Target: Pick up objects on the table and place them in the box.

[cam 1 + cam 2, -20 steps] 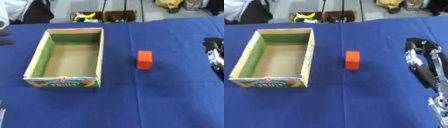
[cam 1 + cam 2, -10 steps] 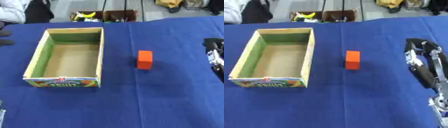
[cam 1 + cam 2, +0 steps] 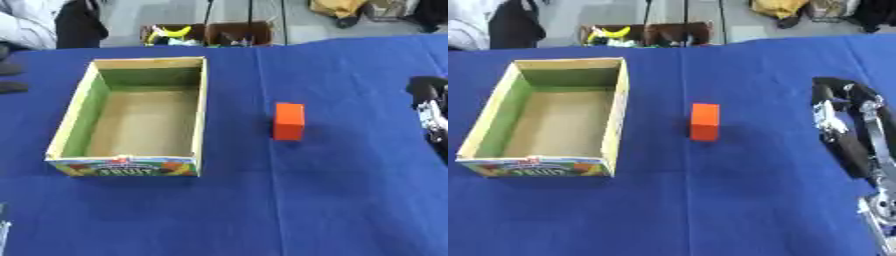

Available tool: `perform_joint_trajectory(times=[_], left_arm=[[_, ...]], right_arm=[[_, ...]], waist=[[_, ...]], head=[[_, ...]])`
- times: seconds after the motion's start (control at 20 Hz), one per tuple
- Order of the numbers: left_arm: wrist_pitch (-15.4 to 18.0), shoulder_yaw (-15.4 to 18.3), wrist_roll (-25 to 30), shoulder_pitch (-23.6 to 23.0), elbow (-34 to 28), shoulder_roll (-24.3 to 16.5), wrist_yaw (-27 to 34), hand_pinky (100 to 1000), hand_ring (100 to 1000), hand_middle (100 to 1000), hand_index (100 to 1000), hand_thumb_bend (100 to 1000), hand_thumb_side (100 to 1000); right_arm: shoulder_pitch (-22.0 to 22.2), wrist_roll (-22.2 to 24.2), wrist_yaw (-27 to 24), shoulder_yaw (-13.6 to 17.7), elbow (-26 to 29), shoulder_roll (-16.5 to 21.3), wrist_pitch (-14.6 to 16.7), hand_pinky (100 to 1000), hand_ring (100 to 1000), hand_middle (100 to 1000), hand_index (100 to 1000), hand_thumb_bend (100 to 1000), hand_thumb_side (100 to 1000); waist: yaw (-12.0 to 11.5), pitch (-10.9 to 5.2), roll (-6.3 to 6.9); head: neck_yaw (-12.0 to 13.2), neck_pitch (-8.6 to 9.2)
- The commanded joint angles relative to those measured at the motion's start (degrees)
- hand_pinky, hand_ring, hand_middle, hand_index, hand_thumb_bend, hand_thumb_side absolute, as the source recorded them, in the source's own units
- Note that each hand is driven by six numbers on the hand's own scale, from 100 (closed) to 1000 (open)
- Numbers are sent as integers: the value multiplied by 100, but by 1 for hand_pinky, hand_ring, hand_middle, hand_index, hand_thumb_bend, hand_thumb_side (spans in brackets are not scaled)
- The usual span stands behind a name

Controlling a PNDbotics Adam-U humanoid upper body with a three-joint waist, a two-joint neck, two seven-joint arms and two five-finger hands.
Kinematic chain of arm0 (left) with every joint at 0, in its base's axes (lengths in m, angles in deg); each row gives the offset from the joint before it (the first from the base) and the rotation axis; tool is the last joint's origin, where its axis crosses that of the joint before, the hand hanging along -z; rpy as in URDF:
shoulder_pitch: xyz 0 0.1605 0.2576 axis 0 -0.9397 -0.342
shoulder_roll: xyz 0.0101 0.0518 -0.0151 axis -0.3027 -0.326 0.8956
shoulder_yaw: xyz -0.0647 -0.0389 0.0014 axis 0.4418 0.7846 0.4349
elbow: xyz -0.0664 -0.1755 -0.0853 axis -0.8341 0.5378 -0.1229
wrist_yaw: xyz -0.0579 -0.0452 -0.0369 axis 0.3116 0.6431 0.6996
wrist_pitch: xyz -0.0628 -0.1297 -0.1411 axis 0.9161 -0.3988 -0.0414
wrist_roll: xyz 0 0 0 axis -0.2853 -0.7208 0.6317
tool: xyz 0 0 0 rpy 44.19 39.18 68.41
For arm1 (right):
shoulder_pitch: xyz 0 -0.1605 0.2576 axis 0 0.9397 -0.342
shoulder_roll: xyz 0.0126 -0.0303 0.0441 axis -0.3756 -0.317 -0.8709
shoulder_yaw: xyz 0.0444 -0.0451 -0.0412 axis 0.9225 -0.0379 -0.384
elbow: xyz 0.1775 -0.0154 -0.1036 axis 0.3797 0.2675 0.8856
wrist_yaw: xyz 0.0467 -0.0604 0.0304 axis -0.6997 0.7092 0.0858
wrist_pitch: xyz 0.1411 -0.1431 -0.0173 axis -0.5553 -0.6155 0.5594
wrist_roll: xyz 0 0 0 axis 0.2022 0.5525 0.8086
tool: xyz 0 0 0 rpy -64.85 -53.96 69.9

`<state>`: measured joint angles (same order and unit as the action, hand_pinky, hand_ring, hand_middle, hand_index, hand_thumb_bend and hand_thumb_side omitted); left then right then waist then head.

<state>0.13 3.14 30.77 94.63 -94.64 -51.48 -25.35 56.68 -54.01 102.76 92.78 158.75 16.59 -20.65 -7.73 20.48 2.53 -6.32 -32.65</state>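
**Reach not yet begun**

Orange block (image 3: pixel 704 121) at frame centre, just right of the empty box (image 3: pixel 614 115). Right hand (image 3: pixel 839 125) at right edge, well apart, fingers straight, holding nothing. Next, probably: reach left, close round block, lift over box wall.

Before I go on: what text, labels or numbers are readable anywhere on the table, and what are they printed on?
"FRUIT": yellow letters on the near end panel of the open cardboard box with green inner walls, beside coloured pictures.
A smaller line above that word is too blurred to read.
The orange rectangular block shows no text.
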Motion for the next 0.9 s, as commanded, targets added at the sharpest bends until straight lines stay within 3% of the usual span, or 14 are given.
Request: perform_joint_trajectory(times=[0.05, 0.2, 0.4, 0.75, 0.85, 0.9], left_arm=[[5, -1, -9, 32, -112, -74, 5, 624, 696, 704, 899, 100, 1000], [2, -13, 1, 26, -112, -75, 11, 624, 696, 704, 898, 100, 1000], [-1, -30, 20, 26, -112, -78, 18, 624, 696, 705, 898, 100, 1000], [-6, -51, 52, 26, -112, -86, 30, 624, 696, 705, 898, 100, 1000], [-7, -58, 63, 28, -112, -87, 34, 624, 696, 705, 898, 100, 1000], [-8, -62, 69, 32, -112, -87, 36, 623, 696, 705, 897, 100, 1000]], right_arm=[[-234, -54, 436, -77, 98, 728, -69, 716, 806, 743, 819, 307, 1000], [-519, 118, 850, -231, 98, 1247, -257, 724, 808, 765, 825, 349, 1000], [-866, 677, 1302, -461, 98, 1753, -535, 735, 810, 780, 831, 360, 1000], [-1292, 1931, 1808, -681, 98, 2215, -883, 759, 823, 781, 837, 461, 1000], [-1343, 2307, 1869, -744, 98, 2294, -961, 771, 833, 791, 844, 539, 973], [-1364, 2550, 1897, -787, 98, 2334, -998, 778, 840, 792, 846, 594, 908]], waist=[[-24, -134, -31], [-55, -152, -47], [-75, -180, -57], [-120, -217, -73], [-138, -217, -76], [-145, -215, -76]], head=[[-48, 40], [-92, 43], [-142, 49], [-186, 33], [-196, 35], [-202, 37]])
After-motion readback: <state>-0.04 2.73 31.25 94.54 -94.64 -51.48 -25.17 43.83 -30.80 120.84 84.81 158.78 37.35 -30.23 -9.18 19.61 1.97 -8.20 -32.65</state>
